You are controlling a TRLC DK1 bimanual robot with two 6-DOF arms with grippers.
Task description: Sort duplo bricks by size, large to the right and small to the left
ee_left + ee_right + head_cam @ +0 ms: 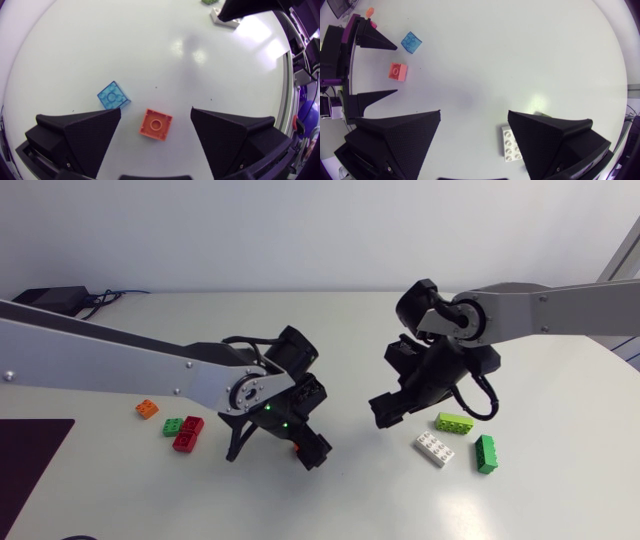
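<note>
My left gripper [155, 112] hangs open over a small orange brick [156, 124], which lies flat on the table between its fingers without touching them. A small clear-blue brick [114, 95] lies just ahead of one finger. In the head view this gripper [278, 445] is at the table's middle and hides most of the orange brick [297, 447]. My right gripper [385, 410] stands open above the table. A large white brick [512, 145] lies by one of its fingers. A lime brick [454, 422], the white brick [435, 449] and a green brick [486, 453] lie together at the right.
At the left lie a small orange brick [147, 409], a small green brick [173, 426] and two small red bricks [188, 434], close together. A dark mat [25, 460] covers the front left corner. The two grippers face each other across a short gap of bare table.
</note>
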